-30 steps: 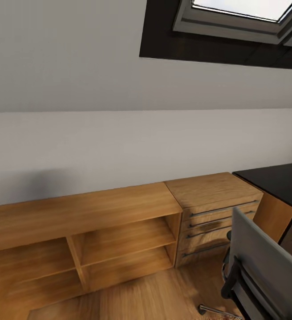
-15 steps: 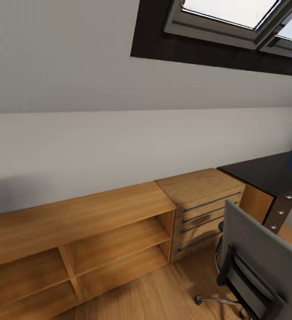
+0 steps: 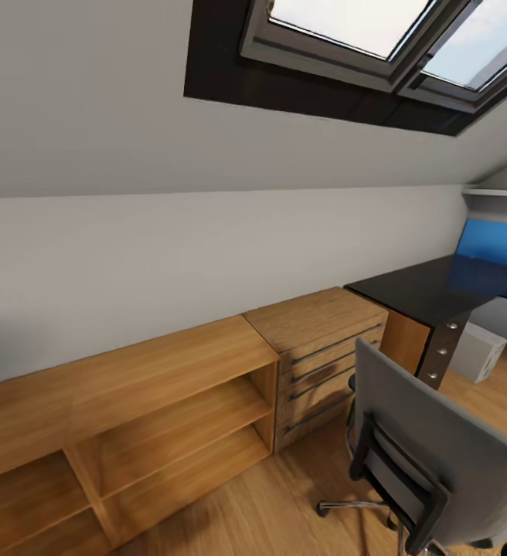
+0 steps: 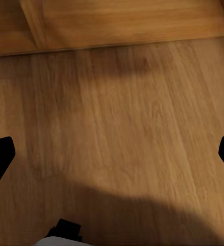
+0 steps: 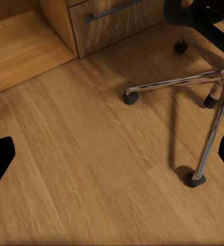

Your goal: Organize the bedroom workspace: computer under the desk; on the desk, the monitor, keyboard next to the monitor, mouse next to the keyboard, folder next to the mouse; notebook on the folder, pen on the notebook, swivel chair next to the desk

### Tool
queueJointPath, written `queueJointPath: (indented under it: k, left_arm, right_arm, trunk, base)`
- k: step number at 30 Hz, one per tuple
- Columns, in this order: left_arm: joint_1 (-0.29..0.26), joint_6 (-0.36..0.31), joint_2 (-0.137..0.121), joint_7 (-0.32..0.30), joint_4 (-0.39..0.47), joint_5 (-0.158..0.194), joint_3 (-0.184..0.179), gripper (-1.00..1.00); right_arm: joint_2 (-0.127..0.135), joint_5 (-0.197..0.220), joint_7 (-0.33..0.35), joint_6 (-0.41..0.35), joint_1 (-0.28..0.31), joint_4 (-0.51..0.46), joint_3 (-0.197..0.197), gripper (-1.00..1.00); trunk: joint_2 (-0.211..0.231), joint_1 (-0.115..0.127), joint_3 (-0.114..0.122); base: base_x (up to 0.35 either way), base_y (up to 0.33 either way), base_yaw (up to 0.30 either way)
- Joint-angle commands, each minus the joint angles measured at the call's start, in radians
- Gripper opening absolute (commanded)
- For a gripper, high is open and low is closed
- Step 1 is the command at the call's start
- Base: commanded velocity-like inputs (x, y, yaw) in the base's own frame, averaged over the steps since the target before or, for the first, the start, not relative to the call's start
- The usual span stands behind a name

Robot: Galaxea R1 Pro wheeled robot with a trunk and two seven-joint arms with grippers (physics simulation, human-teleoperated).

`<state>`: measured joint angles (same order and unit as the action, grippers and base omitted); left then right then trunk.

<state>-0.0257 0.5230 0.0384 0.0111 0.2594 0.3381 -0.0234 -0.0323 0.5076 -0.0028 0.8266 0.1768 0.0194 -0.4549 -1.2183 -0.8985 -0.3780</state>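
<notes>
Two grippers, left [image 4: 112,148] and right [image 5: 112,148], are being held with fingers spread wide, empty, over the wooden floor [image 5: 91,154]. The swivel chair [image 3: 431,440] is being seen rightward, nearer the right arm, beside the desk [image 3: 416,289].

desk [image 3: 416,289]: monitor [image 3: 495,249] on top | floor [image 3: 284,494]: swivel chair [image 3: 431,448], computer [image 3: 478,351]

No readable text, labels, brands, numbers — none on any surface.
</notes>
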Motion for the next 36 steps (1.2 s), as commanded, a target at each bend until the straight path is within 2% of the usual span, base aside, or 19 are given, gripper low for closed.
queueJointPath:
  k: [1,36]
  left_arm:
    - [0.000,0.003,0.000,0.001,0.000,0.004,-0.003,1.00]
    - [0.000,0.003,0.000,0.001,0.000,0.004,-0.003,1.00]
  right_arm:
    - [0.000,0.008,0.000,0.003,0.001,0.002,-0.008,1.00]
    - [0.000,0.008,0.000,0.003,0.001,0.002,-0.008,1.00]
  trunk:
    - [-0.001,0.000,-0.001]
    - [-0.001,0.000,0.013]
  base:
    - [0.000,0.002,-0.259]
    - [0.009,0.016,-0.260]
